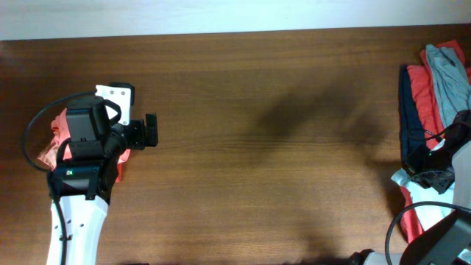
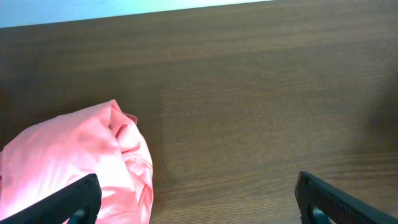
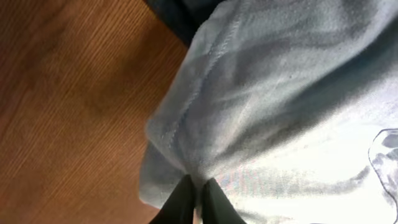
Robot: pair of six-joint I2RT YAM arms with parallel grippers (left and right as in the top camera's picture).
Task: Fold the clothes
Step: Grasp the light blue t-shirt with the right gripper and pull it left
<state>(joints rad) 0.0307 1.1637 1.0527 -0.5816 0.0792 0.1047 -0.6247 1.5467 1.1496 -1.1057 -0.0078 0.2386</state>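
The pale grey-blue T-shirt [image 3: 267,112] lies rumpled at the right (hem seam showing). My right gripper [image 3: 198,200] pinches its edge, and my left gripper [image 2: 196,190] hangs spread by the coral T-shirt [image 2: 81,155].

I work over a dark brown wood-grain table [image 1: 257,162], soft shadows lying across it. Beyond its far edge runs a pale strip [image 1: 221,15].

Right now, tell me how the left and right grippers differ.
The left gripper is wide open, holding nothing; the right gripper is pinched shut on the pale grey-blue shirt. The left gripper is beside the coral shirt, the right gripper at the pile. Both have black fingers.
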